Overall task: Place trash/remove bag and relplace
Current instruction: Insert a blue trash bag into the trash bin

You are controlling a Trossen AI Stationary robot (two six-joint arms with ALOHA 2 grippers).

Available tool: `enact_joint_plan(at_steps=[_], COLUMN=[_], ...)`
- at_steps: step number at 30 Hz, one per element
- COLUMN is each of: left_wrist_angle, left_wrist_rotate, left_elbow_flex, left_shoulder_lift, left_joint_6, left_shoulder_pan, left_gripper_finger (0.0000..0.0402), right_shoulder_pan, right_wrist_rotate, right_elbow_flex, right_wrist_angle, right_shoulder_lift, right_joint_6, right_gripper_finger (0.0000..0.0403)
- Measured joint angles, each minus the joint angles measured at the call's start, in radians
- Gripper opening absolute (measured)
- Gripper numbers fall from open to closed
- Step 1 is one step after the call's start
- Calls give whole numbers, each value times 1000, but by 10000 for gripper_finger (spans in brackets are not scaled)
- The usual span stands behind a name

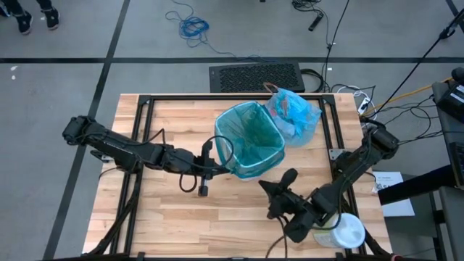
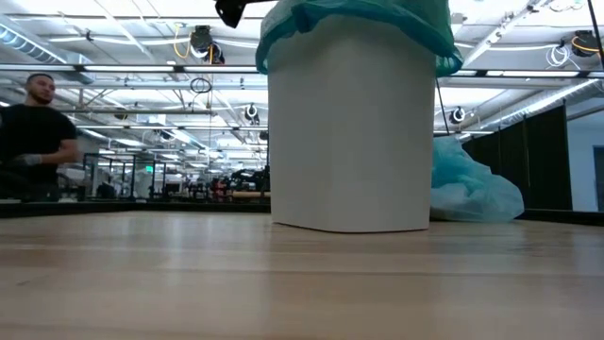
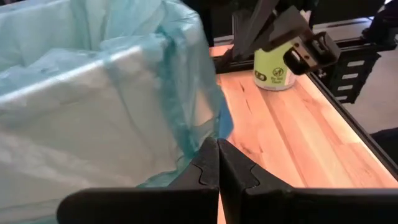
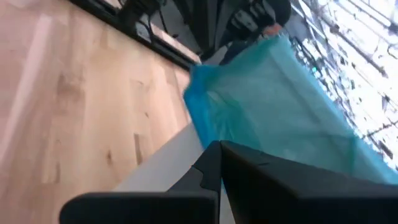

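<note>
The light wooden desk [image 1: 181, 217] carries a white plastic bin [image 2: 354, 132] lined with a teal-green plastic liner [image 1: 250, 134] near its far edge. Just beside it, toward the far right corner, lies the full, crinkly light-blue plastic bag [image 1: 296, 116]. A white-and-green wipes tub [image 1: 341, 232] stands at the near right corner. The left gripper [image 1: 221, 169], fingers together, sits at the bin's left rim; the right gripper [image 1: 288, 177], fingers together, is near the bin's near side.

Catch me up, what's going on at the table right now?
A white bin stands mid-table with a teal liner fitted over its rim. A tied-off light-blue bag holding trash lies on the table behind it. The left end effector, shut, sits at the bin's rim by the liner's edge. The right end effector, also shut, is just off the bin's near corner. A wipes tub stands near the right arm.
</note>
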Motion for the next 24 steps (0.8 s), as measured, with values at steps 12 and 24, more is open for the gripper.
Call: enact_joint_plan(at_steps=[12, 24], left_wrist_angle=[9, -43], left_wrist_rotate=[-90, -150], left_elbow_flex=[0, 0], left_shoulder_lift=[29, 150], left_joint_6=[4, -73], left_shoulder_pan=[-9, -8], left_gripper_finger=[0, 0], right_shoulder_pan=[-92, -93], right_wrist_rotate=[13, -38], right_elbow_flex=[0, 0], right_wrist_angle=[-39, -157], right_shoulder_lift=[35, 66], right_joint_6=[7, 205], right_gripper_finger=[0, 0])
